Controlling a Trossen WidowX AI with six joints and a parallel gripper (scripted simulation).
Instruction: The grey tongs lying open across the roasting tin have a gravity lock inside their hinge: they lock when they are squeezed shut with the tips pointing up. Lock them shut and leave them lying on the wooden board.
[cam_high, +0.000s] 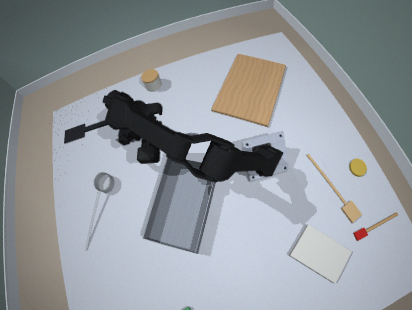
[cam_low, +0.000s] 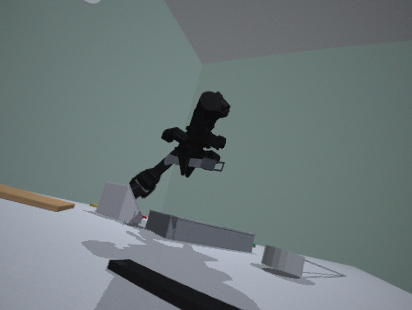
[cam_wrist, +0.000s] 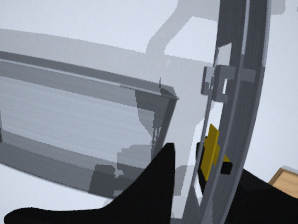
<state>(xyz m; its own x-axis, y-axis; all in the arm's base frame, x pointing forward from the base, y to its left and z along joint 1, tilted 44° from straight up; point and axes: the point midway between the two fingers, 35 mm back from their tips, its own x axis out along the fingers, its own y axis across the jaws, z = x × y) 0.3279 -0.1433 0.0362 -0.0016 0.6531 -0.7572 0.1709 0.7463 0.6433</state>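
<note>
The grey tongs are off the tin and in the air, roughly level, in the exterior view and the wrist view. Their arms stand close together around a yellow piece; whether the lock has caught cannot be told. My gripper points down and is shut on the tongs; the arm hides them in the top view. The roasting tin stands on the table below, beside the gripper in the wrist view. The wooden board lies flat at the back, away from the gripper.
A round strainer lies left of the tin. A black spatula lies at the far left. A wood-topped jar stands at the back. A white block, wooden spatula, red-headed tool and yellow disc are right.
</note>
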